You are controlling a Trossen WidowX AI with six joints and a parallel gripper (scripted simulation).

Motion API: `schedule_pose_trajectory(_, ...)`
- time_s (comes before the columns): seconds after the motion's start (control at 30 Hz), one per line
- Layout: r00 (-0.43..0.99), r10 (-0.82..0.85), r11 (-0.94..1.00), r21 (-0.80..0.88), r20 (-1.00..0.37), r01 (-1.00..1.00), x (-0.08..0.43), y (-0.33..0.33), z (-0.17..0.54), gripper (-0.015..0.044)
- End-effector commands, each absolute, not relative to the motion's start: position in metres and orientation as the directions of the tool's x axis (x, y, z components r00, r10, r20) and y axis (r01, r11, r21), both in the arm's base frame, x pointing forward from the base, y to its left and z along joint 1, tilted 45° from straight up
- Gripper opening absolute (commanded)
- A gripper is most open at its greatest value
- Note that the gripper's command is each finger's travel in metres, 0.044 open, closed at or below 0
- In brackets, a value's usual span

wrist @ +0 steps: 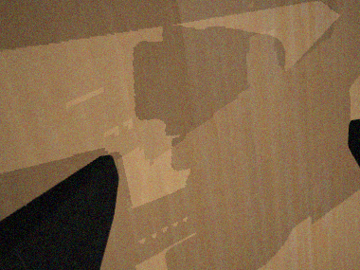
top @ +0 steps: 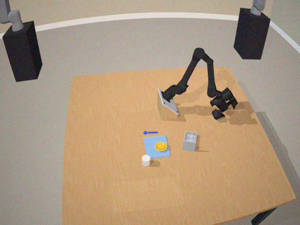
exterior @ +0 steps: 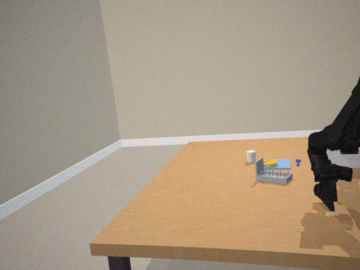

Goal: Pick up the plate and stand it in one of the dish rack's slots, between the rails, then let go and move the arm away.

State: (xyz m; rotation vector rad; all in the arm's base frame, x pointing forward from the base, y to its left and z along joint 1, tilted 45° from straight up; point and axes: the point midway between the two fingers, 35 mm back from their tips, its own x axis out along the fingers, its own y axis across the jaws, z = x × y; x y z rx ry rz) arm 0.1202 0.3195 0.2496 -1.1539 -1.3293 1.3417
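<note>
A small yellow plate lies flat on a light blue mat near the middle of the table. The grey dish rack stands to the right of the mat, its slots empty. My gripper is open and empty, low over the table's right side, far from the plate and the rack. The wrist view shows only the wooden table top with shadows and the dark edges of my fingers.
A white cup stands in front of the mat. A blue spoon lies behind it. The arm's wedge-shaped base stands behind the mat. Two black pedestals carrying grey robot arms are beyond the table.
</note>
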Motion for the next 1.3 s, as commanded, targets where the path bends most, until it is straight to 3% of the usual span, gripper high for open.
schedule_pose_trajectory(0.0, -0.080, 0.995, -0.067, -0.997, -0.063, -0.048, 0.151, 0.317, 0.244, 0.0400)
schedule_pose_trajectory(0.67, 0.186, 0.939, -0.169, -0.859, -0.290, -0.484, 0.268, 0.280, 0.200, 0.0400)
schedule_pose_trajectory(1.27, 0.335, 0.792, 0.003, -0.546, -0.510, -0.838, 0.352, 0.201, 0.149, 0.0400)
